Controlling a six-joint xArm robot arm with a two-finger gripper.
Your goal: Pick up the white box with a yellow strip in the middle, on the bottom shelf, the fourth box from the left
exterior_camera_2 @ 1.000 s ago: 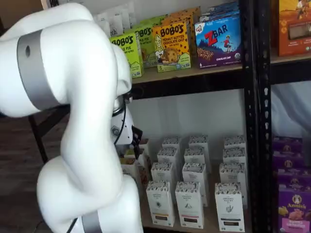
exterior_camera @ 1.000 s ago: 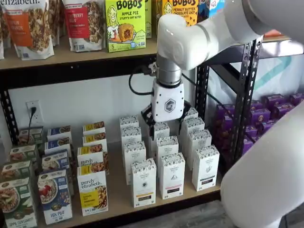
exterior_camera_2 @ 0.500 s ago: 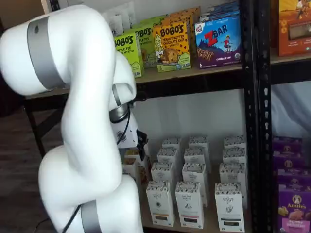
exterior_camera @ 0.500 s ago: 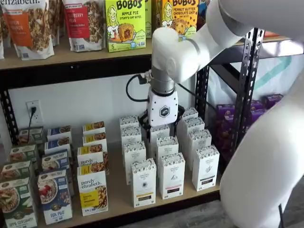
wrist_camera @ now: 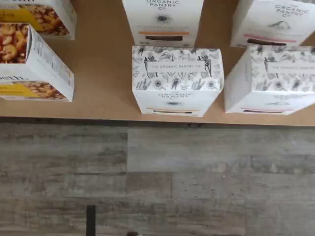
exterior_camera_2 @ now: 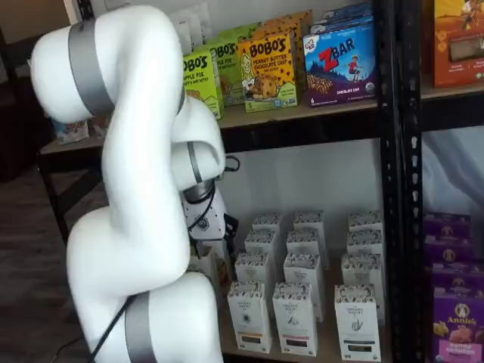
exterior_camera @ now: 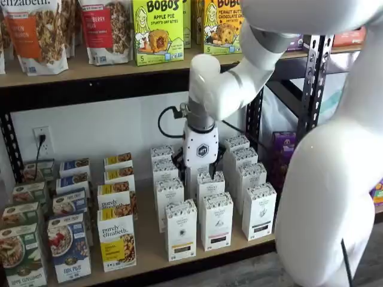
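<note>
The white box (exterior_camera: 181, 230) stands at the front of the bottom shelf (exterior_camera: 149, 246), heading the leftmost column of white cartons; a shelf view also shows this box (exterior_camera_2: 249, 318). The wrist view looks down on the white box (wrist_camera: 177, 81) at the edge of the board (wrist_camera: 103, 64), with its yellowish strip low on the front. My gripper (exterior_camera: 199, 168) hangs in front of the shelf's edge, in front of and above the box. Its black fingers (exterior_camera: 179, 160) stand apart and hold nothing.
Purely elizabeth boxes (exterior_camera: 116, 242) stand directly left of the white box. Like white cartons (exterior_camera: 259, 210) fill the columns to its right. A black upright (exterior_camera: 311, 107) and purple boxes (exterior_camera: 281, 149) lie further right. My own arm (exterior_camera_2: 136, 227) blocks much of one shelf view.
The arm has swung left and the gripper has moved left and a little lower in front of the white cartons. Its fingers stay apart and no box has moved.
</note>
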